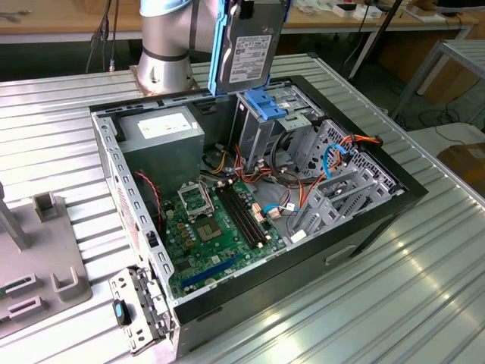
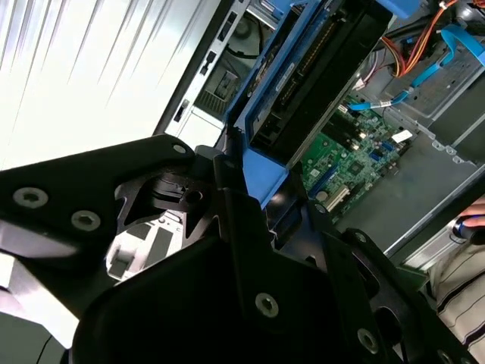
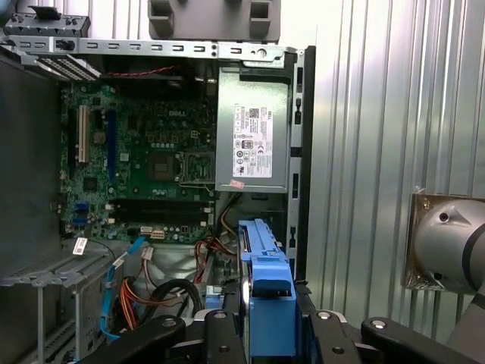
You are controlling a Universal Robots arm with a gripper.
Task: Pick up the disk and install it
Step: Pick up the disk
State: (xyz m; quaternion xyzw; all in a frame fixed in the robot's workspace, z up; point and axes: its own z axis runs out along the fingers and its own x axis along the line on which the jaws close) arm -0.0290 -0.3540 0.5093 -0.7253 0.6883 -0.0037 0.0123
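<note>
**Disk hanging on edge over the open case**

I am holding the disk [image 1: 254,45] on edge at the upper middle of the exterior view, label facing the camera. I judge this is so that its blue rails can meet the drive cage [image 1: 276,110] just beneath. In the first wrist view the fingers [image 3: 227,337] are clamping its blue end. The computer case [image 1: 364,227] is lying open on a ribbed metal counter [image 1: 424,303], and wooden workbenches [image 1: 61,19] are lining the back of the room.

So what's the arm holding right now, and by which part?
The disk, with the jaws shut on its blue plastic end, hanging above the open computer case.
</note>
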